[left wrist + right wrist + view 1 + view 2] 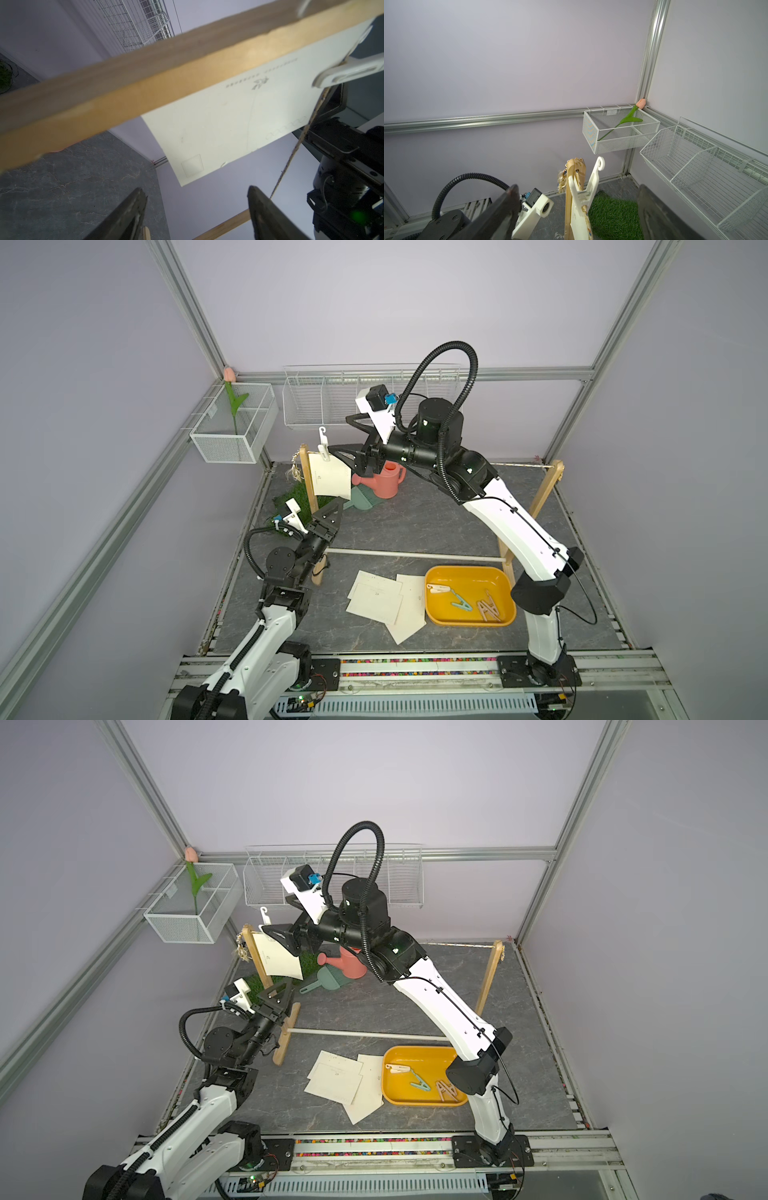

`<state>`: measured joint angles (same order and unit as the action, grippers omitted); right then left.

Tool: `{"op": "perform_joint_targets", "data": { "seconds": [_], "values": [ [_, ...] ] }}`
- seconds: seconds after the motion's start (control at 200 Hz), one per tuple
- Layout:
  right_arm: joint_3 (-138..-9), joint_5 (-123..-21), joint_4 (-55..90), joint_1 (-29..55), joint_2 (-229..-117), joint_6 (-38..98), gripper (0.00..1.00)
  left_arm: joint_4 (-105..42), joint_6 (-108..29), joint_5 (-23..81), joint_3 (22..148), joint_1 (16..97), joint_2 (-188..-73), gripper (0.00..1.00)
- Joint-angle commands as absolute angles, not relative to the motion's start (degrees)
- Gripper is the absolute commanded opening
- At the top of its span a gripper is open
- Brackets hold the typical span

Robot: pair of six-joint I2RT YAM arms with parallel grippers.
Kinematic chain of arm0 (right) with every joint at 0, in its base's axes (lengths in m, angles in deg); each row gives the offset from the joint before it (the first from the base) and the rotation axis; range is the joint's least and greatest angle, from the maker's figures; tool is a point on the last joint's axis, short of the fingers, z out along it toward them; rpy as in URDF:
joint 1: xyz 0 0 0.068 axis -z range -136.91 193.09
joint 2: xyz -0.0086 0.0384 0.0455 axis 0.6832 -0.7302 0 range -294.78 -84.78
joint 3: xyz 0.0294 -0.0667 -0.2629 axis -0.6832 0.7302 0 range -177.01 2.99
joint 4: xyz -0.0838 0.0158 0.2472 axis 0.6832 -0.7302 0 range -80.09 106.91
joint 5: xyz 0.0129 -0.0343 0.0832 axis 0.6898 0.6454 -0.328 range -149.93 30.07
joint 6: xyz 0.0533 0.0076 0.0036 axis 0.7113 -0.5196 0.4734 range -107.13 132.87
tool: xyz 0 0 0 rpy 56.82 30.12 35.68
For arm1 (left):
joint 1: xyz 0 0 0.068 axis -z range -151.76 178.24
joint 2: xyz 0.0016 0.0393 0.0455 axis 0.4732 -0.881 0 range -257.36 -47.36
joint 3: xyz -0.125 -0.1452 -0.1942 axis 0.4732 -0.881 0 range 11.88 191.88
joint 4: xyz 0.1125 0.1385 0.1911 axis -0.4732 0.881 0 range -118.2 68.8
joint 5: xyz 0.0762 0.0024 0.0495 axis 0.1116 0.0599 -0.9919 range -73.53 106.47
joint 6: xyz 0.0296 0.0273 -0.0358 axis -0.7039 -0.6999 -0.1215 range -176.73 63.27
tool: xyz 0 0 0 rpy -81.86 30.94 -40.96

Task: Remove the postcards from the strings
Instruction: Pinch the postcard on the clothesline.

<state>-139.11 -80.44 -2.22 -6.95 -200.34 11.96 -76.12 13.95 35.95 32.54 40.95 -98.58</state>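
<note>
Pinching the white peg (323, 448) by the left post (306, 477) with your wide-open right gripper (577, 188) may drop the postcard (332, 479) past your empty, wide-open left gripper (195, 189).

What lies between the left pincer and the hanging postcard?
Nothing: the left wrist view shows only bare air from the left pincer to the hanging postcard's lower edge; the string runs alongside.
</note>
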Motion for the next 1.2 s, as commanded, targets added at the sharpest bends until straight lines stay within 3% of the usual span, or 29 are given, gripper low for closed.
{"op": "perform_joint_targets", "data": {
  "seconds": [0.0, 0.445, 0.525, 0.78, 1.075, 1.195],
  "values": [
    [-140.83, -79.02, -2.17, -7.27, -201.89, 11.35, 0.88, -77.54, 12.32, 35.96, 35.59, 40.46, -98.82, 0.79],
    [-143.33, -79.08, 0.20, -7.39, -206.10, 13.90, 0.88, -79.57, 11.25, 35.01, 37.54, 40.37, -100.71, 0.75],
    [-143.99, -79.06, 0.15, -7.46, -206.79, 14.17, 0.88, -80.10, 11.95, 34.40, 36.57, 40.42, -100.15, 0.70],
    [-145.71, -79.27, -0.05, -7.44, -208.43, 15.57, 0.90, -80.50, 14.11, 32.84, 33.02, 40.37, -97.57, 0.37],
    [-147.42, -80.86, 1.42, -7.57, -210.51, 18.00, 1.00, -79.98, 14.56, 32.11, 31.38, 40.37, -95.80, 0.21],
    [-148.07, -81.71, 2.05, -7.80, -211.31, 18.43, 0.92, -79.88, 14.64, 32.12, 31.39, 40.39, -95.47, 0.13]
  ]
}}
